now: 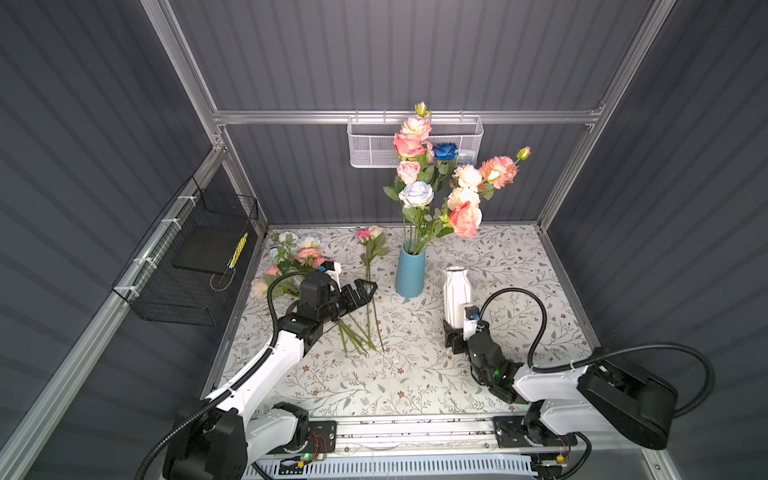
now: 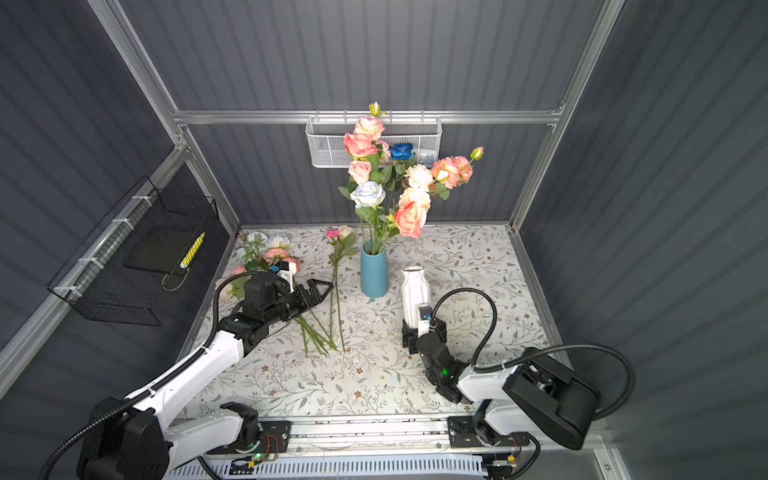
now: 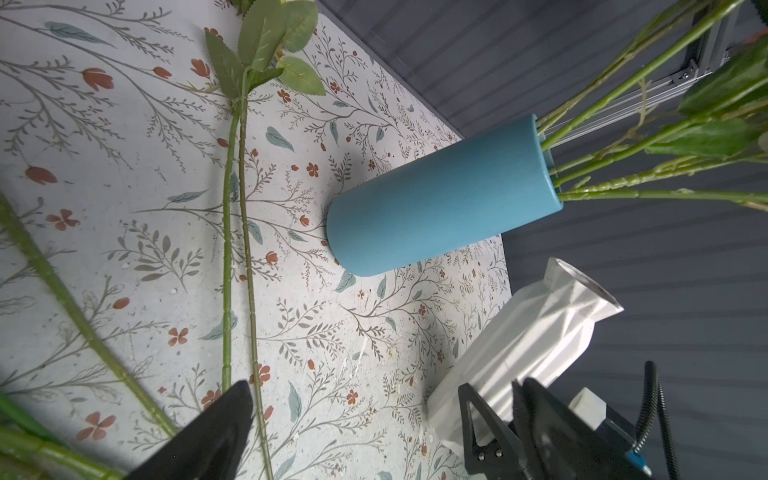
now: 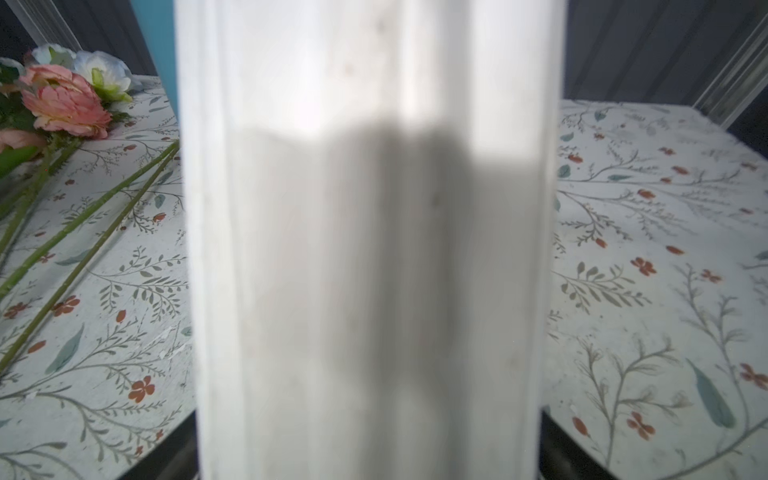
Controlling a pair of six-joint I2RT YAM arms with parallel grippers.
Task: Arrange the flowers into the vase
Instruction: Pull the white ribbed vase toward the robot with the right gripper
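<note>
Flowers (image 1: 436, 178) fill a blue vase (image 1: 410, 272); more lie left of it on the desk (image 1: 415, 374). Left tool (image 1: 363, 291), spread wide and empty, hovers over 2 stems (image 3: 226, 249); right tool (image 1: 458, 328) clasps a white vase (image 1: 456, 291). A swung stem could topple either vase.

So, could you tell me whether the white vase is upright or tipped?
Tipped: the white vase leans in the right tool, mouth tilted toward the back.
</note>
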